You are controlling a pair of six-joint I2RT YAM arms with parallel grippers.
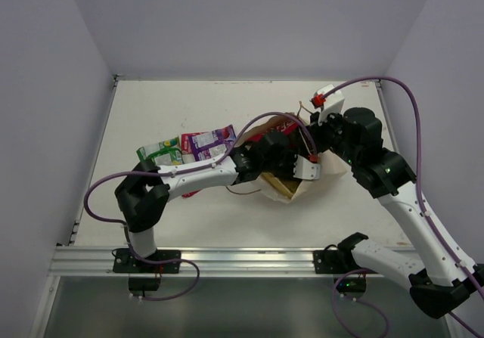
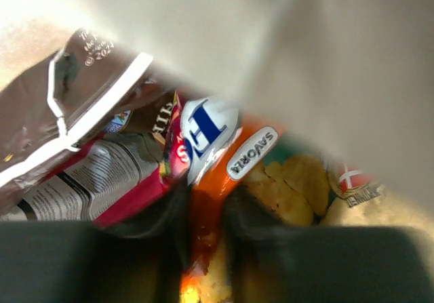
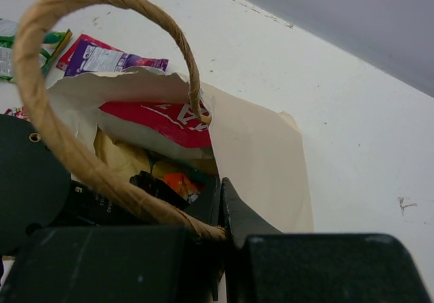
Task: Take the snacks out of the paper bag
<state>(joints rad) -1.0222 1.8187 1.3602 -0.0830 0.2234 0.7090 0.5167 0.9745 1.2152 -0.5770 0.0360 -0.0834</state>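
The cream paper bag (image 1: 330, 173) lies near the table's middle right, mouth toward the left. My left gripper (image 2: 205, 228) is inside it, shut on a small orange packet (image 2: 211, 181). Beside it lie a brown packet (image 2: 74, 106) and a yellow chip bag (image 2: 291, 188). My right gripper (image 3: 222, 201) is shut on the bag's rim by its looped string handle (image 3: 68, 147), holding the mouth open. A red-white packet (image 3: 156, 120) shows inside the bag (image 3: 261, 160). Green (image 1: 162, 153) and purple-pink (image 1: 208, 143) packets lie on the table to the left.
The white table (image 1: 189, 103) is walled by grey panels on three sides. A metal rail (image 1: 227, 258) runs along the near edge with the arm bases. Purple cables loop from both arms.
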